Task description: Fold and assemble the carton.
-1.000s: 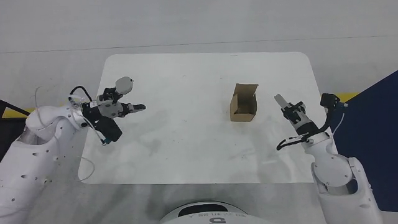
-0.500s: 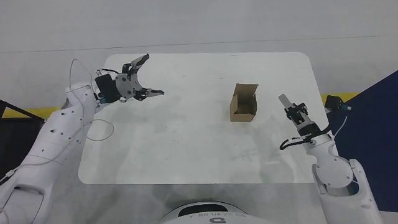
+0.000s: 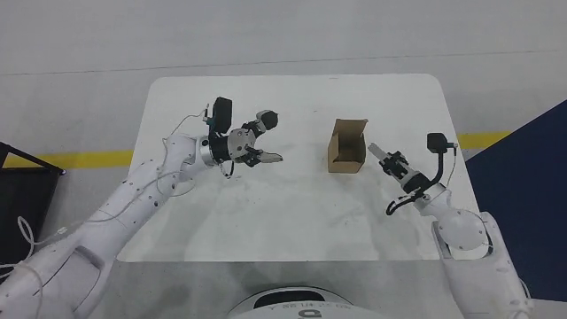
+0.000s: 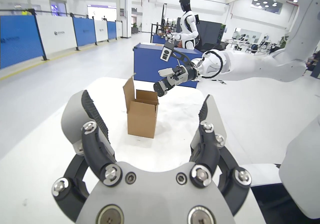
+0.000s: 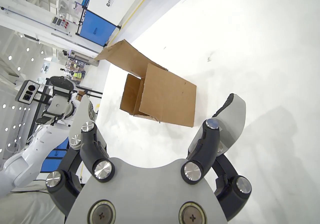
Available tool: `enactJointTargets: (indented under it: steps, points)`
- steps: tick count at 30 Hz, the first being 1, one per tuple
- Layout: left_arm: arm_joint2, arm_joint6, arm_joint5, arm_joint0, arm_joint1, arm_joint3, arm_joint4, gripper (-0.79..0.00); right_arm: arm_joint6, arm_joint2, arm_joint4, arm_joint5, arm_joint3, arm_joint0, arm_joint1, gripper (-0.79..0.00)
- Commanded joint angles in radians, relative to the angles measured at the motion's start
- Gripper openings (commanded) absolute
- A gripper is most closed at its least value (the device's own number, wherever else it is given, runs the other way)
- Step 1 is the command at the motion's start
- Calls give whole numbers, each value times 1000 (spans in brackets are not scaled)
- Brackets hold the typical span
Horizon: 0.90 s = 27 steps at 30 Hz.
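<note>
The carton stands upright on the white bench, a little right of the middle. Its top is open, and one long flap stands up on the side farthest from me. In my left wrist view the carton is a plain brown box, with that tall flap rising above the shorter flaps round the mouth. My right wrist view shows the carton from its other side, open mouth and raised flap included, with bare bench all round it.

My left pincer hangs over the bench left of the middle, well apart from the carton and pointing towards it. It is spread wide with nothing in it. Its own camera shows the left pincer with ribbed dark pads facing each other across the gap, above the bench.

My right pincer is just beside the carton on its right side, aimed at it. It too is wide and holds nothing. In its own camera the right pincer has the carton in line between its fingers, a little way beyond the tips. From the left wrist the right pincer shows just behind the carton's top edge.
</note>
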Motion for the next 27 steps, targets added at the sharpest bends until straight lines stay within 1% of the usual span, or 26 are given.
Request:
enactJointTargets:
  steps: [1,3,4,6,8,10,12,15,17,19,23,27]
  points:
    - [80,-50,1,-50,-31,40,-76,0,3,-5,26,-14,8,6,0,-71]
    - [142,-81,1,-88,-56,59,-120,0,-5,7,67,-20,23,9,0,-80]
    - [176,-95,1,-103,-68,69,-140,0,-11,14,86,-19,33,13,0,-108]
    - [243,-129,1,-136,-94,92,-173,-31,-30,29,116,-13,57,24,0,-151]
    - [304,-153,1,-162,-122,114,-225,-43,-38,35,99,-2,70,36,2,-188]
    - [348,-176,1,-192,-151,150,-266,-31,-46,31,59,8,72,44,3,-191]
    - [378,-188,1,-222,-178,190,-288,-34,-39,22,50,9,81,53,4,-197]
    - [392,-204,1,-244,-216,249,-282,-43,-49,18,39,19,99,66,5,-203]
    - [392,-214,1,-248,-237,283,-267,-46,-66,20,40,38,113,73,4,-262]
    - [392,-231,1,-252,-255,316,-245,-58,-76,22,30,53,119,77,5,-339]
    - [392,-236,1,-245,-283,348,-225,-62,-37,20,11,56,120,76,9,-379]
    - [392,-238,1,-233,-307,367,-207,-74,22,2,-21,48,105,77,13,-382]
